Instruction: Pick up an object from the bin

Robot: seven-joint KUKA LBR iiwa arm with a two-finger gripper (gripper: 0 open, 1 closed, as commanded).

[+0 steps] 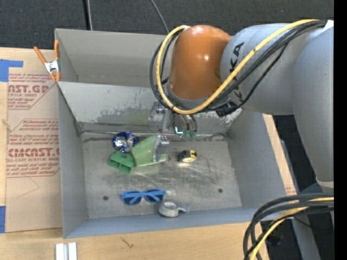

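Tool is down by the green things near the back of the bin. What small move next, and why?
Probably nudge the tool slightly toward the view's left before lowering. It sits at the right edge of the pale green piece, not over its middle; the dark green block lies beyond that, and the black and yellow thing lies apart on the other side.

Dark floor [32,4] beyond, pale wooden tabletop [190,238] in front, thin black pole [85,4]
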